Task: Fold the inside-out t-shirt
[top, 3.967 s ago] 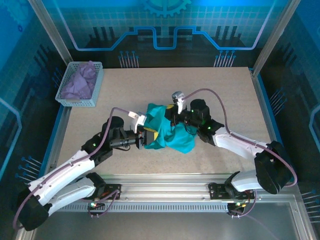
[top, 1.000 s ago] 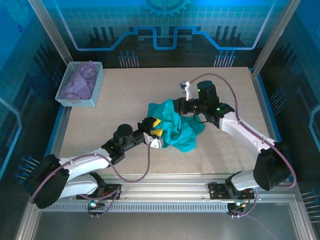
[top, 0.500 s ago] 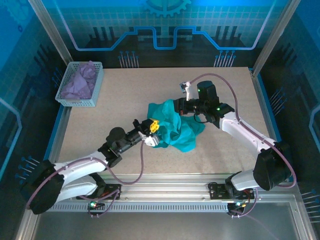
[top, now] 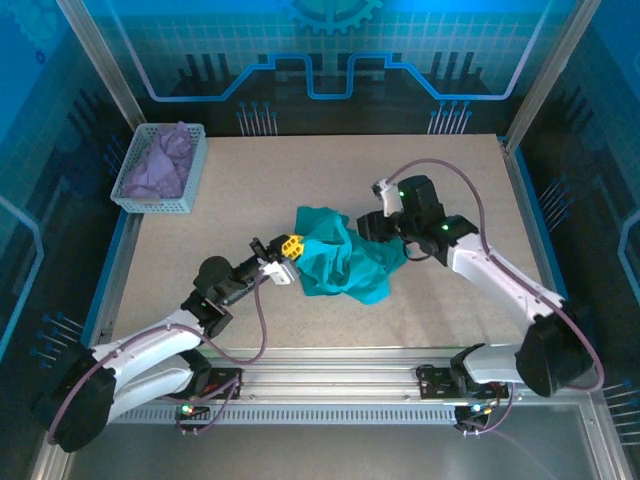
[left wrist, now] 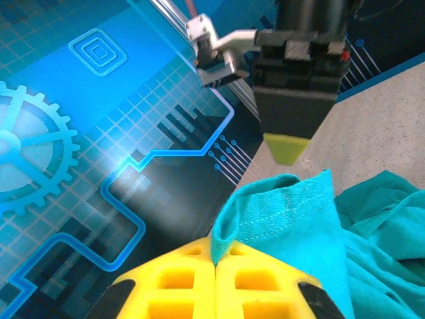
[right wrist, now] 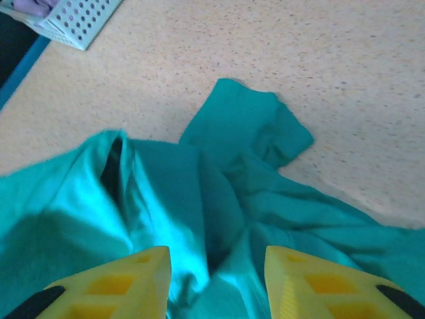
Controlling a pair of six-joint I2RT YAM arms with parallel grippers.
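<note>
The teal-green inside-out t-shirt (top: pixel 345 262) lies crumpled in the middle of the table. My left gripper (top: pixel 290 245) is at its left edge, shut on a stitched hem. In the left wrist view the yellow fingertips (left wrist: pixel 179 279) meet around that folded hem (left wrist: pixel 222 239), and the shirt (left wrist: pixel 299 219) trails off to the right. My right gripper (top: pixel 372 228) is at the shirt's right side, and it also appears beyond the hem in the left wrist view (left wrist: pixel 289 146). In the right wrist view it (right wrist: pixel 216 266) stands open just above the bunched fabric (right wrist: pixel 199 193), gripping nothing.
A white perforated basket (top: pixel 195 170) holding a lavender-purple cloth (top: pixel 160 165) stands at the back left; its corner (right wrist: pixel 73 20) appears in the right wrist view. Bare speckled tabletop (top: pixel 250 180) surrounds the shirt. Frame posts and blue walls border the table.
The left gripper has closed on the shirt's hem and drawn it back to the left. The right gripper has opened, released the shirt and shifted slightly to the right.
</note>
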